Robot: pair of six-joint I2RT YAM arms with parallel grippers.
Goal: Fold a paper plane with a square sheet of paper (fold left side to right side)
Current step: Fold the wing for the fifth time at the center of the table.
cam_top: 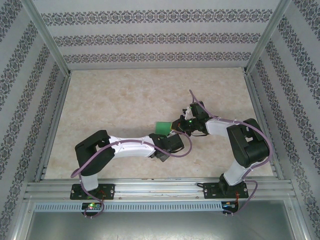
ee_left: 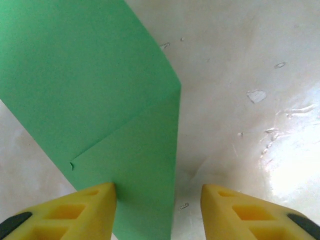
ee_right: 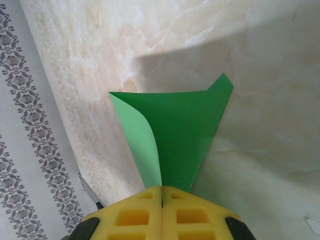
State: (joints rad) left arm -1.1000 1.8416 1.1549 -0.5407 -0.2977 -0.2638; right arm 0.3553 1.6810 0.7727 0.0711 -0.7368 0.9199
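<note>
My right jaws are pressed together, pinching the green sheet (ee_right: pixel 185 130); my left jaws stand spread astride its edge. Advised: align edges, then press the crease flat on the bench (ee_left: pixel 240 125).

You see a bright green sheet of paper (ee_left: pixel 75 75), yellow fingers (ee_left: pixel 65 215), a cream marbled tabletop (cam_top: pixel 125 100), and grey floral-striped white walls (cam_top: pixel 150 37).

Everything is brightly, unevenly lit. Glare is seen on the tabletop (ee_left: pixel 295 172) right of the green paper (ee_left: pixel 90 95); a soft shadow is cast beyond it.
</note>
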